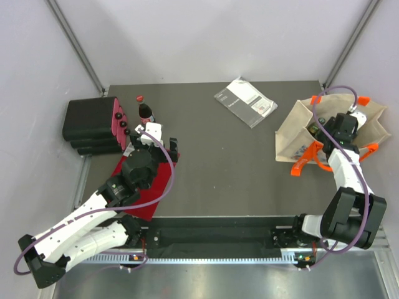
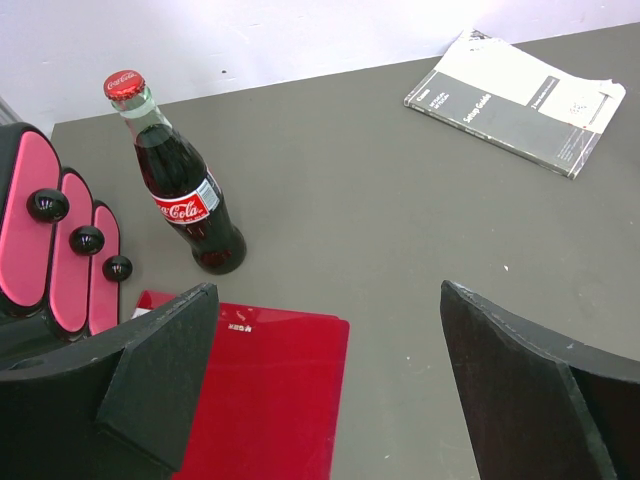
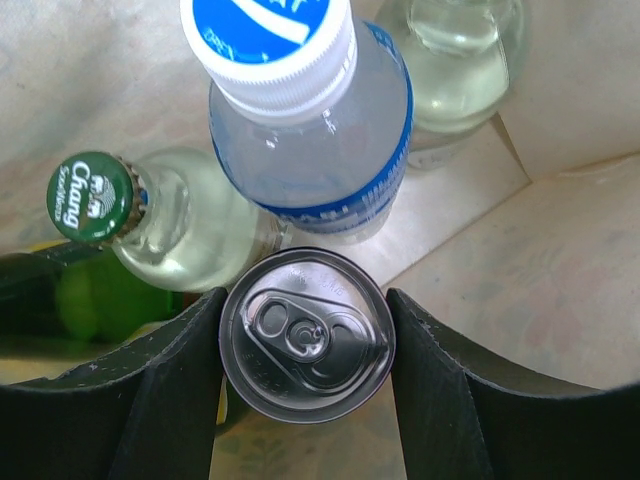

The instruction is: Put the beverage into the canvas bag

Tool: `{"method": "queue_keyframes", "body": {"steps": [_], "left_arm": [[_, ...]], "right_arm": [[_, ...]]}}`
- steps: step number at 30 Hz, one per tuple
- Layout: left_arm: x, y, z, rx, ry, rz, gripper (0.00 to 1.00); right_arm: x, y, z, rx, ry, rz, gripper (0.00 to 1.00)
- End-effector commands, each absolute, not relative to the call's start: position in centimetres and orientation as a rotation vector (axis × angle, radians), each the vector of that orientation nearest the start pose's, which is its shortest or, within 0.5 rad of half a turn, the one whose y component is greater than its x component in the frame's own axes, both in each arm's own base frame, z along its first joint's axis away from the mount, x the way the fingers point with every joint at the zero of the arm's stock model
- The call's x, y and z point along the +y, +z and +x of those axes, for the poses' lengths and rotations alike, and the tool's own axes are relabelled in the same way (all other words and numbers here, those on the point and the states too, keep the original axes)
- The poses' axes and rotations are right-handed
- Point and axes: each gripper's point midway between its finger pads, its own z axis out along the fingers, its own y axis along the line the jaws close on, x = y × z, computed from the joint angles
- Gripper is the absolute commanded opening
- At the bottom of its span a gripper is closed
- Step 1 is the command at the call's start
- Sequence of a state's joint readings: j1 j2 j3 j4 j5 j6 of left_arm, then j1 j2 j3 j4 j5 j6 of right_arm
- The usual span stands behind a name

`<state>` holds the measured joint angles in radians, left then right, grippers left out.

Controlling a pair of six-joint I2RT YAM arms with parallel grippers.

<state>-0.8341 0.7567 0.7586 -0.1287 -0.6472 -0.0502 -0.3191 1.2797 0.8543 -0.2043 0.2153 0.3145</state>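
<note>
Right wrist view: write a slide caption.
Right gripper clasps a can inside the bag, beside a blue-capped bottle and a Chang bottle.

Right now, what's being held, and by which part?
The right gripper holds the silver pull-tab can by its sides, inside the beige canvas bag. The left gripper is open, empty.

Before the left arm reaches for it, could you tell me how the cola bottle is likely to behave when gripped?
The cola bottle stands tall on a narrow base, so a nudge near its top would probably tip it. It looks full and glass, so likely heavy, smooth and breakable.
</note>
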Motion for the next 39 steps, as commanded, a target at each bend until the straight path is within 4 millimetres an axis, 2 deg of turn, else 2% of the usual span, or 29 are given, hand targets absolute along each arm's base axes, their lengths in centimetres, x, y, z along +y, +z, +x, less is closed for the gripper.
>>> {"method": "queue_keyframes", "body": {"steps": [1, 4, 9, 11, 13, 18, 22, 25, 27, 30, 31, 33, 34, 36, 37, 39], "left_arm": [[-13.8, 31.3, 26.5, 1.609, -0.160, 0.134, 0.96], [-13.7, 31.3, 26.5, 1.607, -0.159, 0.130, 0.96], [-13.8, 31.4, 26.4, 1.604, -0.162, 0.132, 0.96], [-13.7, 31.4, 26.5, 1.604, -0.161, 0.131, 0.96], [-13.7, 31.6, 26.4, 1.602, -0.165, 0.131, 0.96], [-13.6, 31.5, 26.4, 1.602, -0.163, 0.129, 0.96], [-13.6, 31.5, 26.4, 1.601, -0.165, 0.127, 0.96], [-13.8, 31.3, 26.5, 1.609, -0.160, 0.134, 0.96], [-13.8, 31.2, 26.5, 1.612, -0.156, 0.137, 0.96], [-13.7, 31.1, 26.7, 1.616, -0.142, 0.131, 0.96], [-13.6, 31.1, 26.6, 1.613, -0.141, 0.127, 0.96], [-13.3, 31.2, 26.7, 1.612, -0.134, 0.109, 0.96], [-13.3, 31.0, 26.7, 1.614, -0.128, 0.105, 0.96], [-13.5, 30.8, 26.9, 1.622, -0.136, 0.091, 0.96], [-14.1, 30.3, 27.2, 1.642, -0.138, 0.107, 0.96], [-15.0, 29.8, 27.6, 1.674, -0.152, 0.109, 0.97]], "right_arm": [[-14.0, 17.8, 34.4, 1.985, -0.226, 0.795, 0.50], [-14.1, 18.8, 34.2, 1.965, -0.235, 0.796, 0.59], [-14.1, 21.3, 34.0, 1.922, -0.235, 0.774, 0.64], [-13.9, 22.6, 34.1, 1.904, -0.219, 0.759, 0.70], [-13.6, 23.1, 34.1, 1.910, -0.209, 0.750, 0.77], [-13.3, 25.6, 33.8, 1.865, -0.187, 0.732, 0.82], [-11.8, 27.5, 34.0, 1.884, -0.136, 0.684, 0.86], [-10.3, 30.2, 34.2, 1.891, -0.104, 0.637, 0.87], [-9.3, 33.1, 34.2, 1.848, -0.089, 0.598, 0.89], [-5.8, 36.6, 34.3, 1.794, -0.027, 0.507, 0.96], [-3.3, 37.3, 34.6, 1.792, 0.017, 0.450, 1.00], [0.5, 39.0, 34.8, 1.774, 0.103, 0.359, 1.00], [3.9, 39.5, 34.6, 1.778, 0.178, 0.272, 1.00], [7.2, 39.5, 34.2, 1.781, 0.258, 0.198, 1.00], [10.5, 39.7, 33.7, 1.773, 0.346, 0.110, 1.00], [13.4, 38.4, 32.8, 1.778, 0.428, 0.019, 1.00]]}}
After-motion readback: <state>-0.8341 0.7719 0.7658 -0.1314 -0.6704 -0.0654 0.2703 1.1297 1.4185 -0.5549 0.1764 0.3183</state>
